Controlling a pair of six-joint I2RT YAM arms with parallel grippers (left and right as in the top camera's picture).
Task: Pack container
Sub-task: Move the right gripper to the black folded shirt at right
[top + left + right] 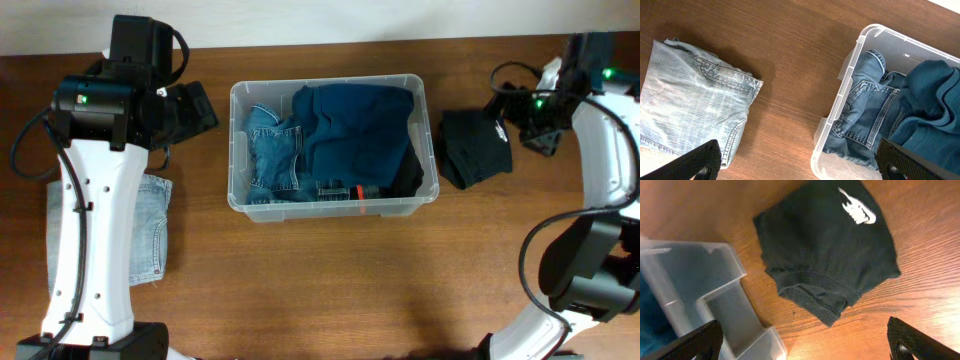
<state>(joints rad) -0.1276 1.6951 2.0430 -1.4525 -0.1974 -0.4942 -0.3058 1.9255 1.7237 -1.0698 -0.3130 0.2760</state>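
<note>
Packing container (330,208) at centre of table (330,290), already heaped with denim (275,150). Hovering over black garment (830,250) with right gripper (810,342) spread wide, left gripper (805,162) likewise, both empty. Risks garment sliding off that heap and spilling out.

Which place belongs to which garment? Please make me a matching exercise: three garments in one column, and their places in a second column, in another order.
Column one
1. pale denim garment
2. black garment with a white logo
3. dark teal garment

Column two
a. on the table, right of the container
b. inside the container
c. on the table, left of the container

Pairs: 1-c, 2-a, 3-b
</note>
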